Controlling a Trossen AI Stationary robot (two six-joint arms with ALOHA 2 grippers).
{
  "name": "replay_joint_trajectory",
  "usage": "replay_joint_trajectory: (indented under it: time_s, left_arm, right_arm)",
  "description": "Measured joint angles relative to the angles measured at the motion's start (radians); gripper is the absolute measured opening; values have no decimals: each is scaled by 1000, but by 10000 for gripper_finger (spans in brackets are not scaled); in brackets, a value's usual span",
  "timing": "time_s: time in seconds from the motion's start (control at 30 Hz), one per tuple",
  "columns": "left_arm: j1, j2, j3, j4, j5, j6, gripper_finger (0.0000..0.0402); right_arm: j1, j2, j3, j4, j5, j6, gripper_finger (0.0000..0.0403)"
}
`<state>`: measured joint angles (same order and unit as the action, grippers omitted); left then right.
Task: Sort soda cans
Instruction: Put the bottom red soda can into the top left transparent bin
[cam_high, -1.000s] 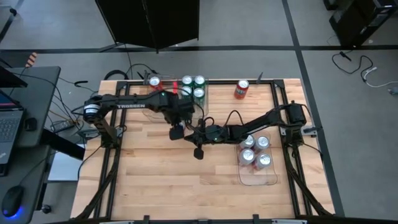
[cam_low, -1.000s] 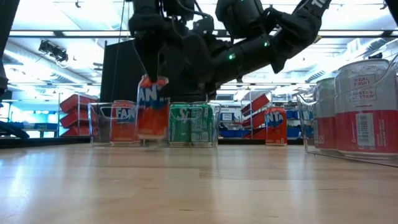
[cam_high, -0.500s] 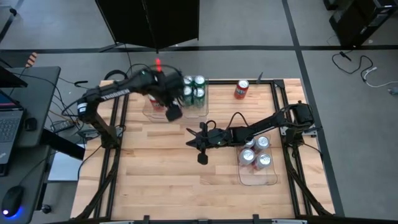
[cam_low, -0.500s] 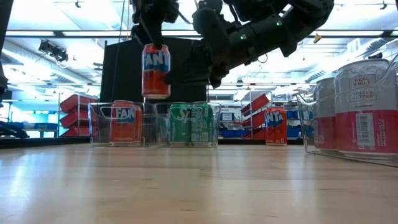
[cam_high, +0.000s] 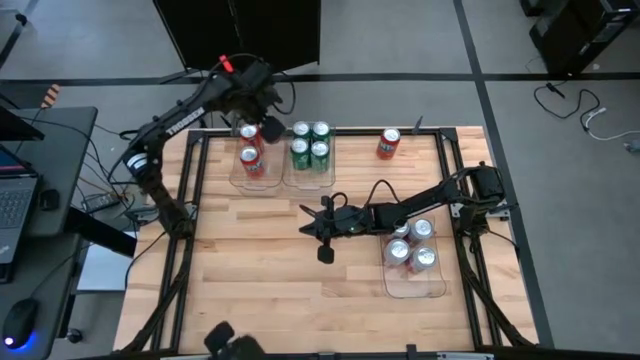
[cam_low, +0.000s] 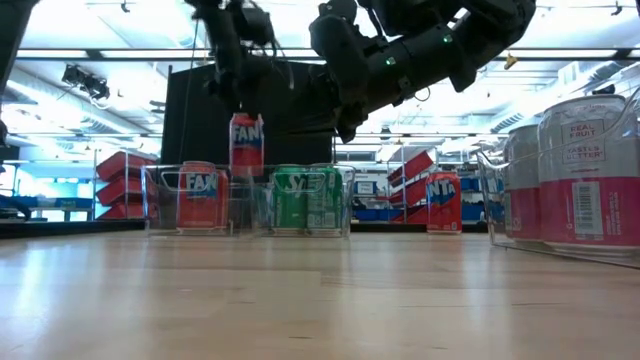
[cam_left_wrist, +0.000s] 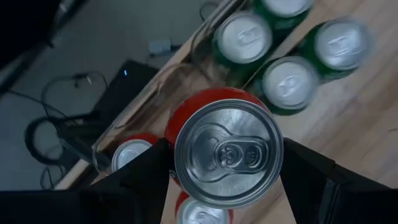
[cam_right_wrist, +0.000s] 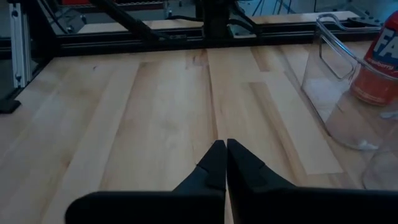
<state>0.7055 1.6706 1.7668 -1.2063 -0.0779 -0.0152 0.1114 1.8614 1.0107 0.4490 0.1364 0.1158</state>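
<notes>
My left gripper (cam_high: 262, 128) is over the table's far left and is shut on a red can (cam_left_wrist: 228, 154), also seen in the low view (cam_low: 246, 145). Below it a clear tray (cam_high: 236, 172) holds two red cans (cam_high: 251, 158). The neighbouring tray holds green cans (cam_high: 310, 143). Another red can (cam_high: 388, 144) stands alone on its base near the far edge. Silver-white cans (cam_high: 410, 245) stand in a tray on the right. My right gripper (cam_right_wrist: 222, 149) is shut and empty, hovering over the middle of the table (cam_high: 308, 222). My left gripper pinches the red can's side wall just under its top rim (cam_left_wrist: 177, 158), between its two fingers (cam_left_wrist: 149, 177), one on each side. The fingers come from above, pointing down. The can hangs upright, lifted clear, over the tray with the red cans.
The two far trays stand side by side against the far edge. The tray of silver-white cans (cam_low: 570, 180) takes up the right side. Bare wood (cam_high: 260, 260) lies across the middle and near left. Cables run beyond the far-left corner.
My left gripper has carried the red can up off the middle of the table, then toward the far-left, over the tray of red cans, coming higher over the last second. The can stayed upright in the hold.
</notes>
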Motion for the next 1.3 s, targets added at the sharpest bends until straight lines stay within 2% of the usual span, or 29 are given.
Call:
replay_joint_trajectory:
  time_s: [0.27, 0.43, 0.53, 0.87, 1.13, 1.2, 1.3]
  left_arm:
    - [43, 120, 0, 35, 27, 60, 250]
    - [54, 195, 0, 73, -42, 116, 250]
    - [71, 233, -1, 78, -45, 120, 250]
    - [95, 295, -1, 138, -15, 166, 249]
    - [100, 298, -1, 152, -17, 192, 248]
    - [100, 298, 0, 143, -29, 203, 265]
    - [99, 298, 0, 146, -57, 224, 313]
  right_arm:
    - [-2, 0, 0, -1, 0, -4, 1]
    - [-2, 0, 0, -2, 0, -3, 1]
    - [-2, 0, 0, -2, 0, -3, 1]
    - [-2, 0, 0, -2, 0, 5, 1]
    - [-2, 0, 0, -2, 0, 5, 1]
    - [-2, 0, 0, -2, 0, 5, 1]
    - [-2, 0, 0, -2, 0, 5, 1]
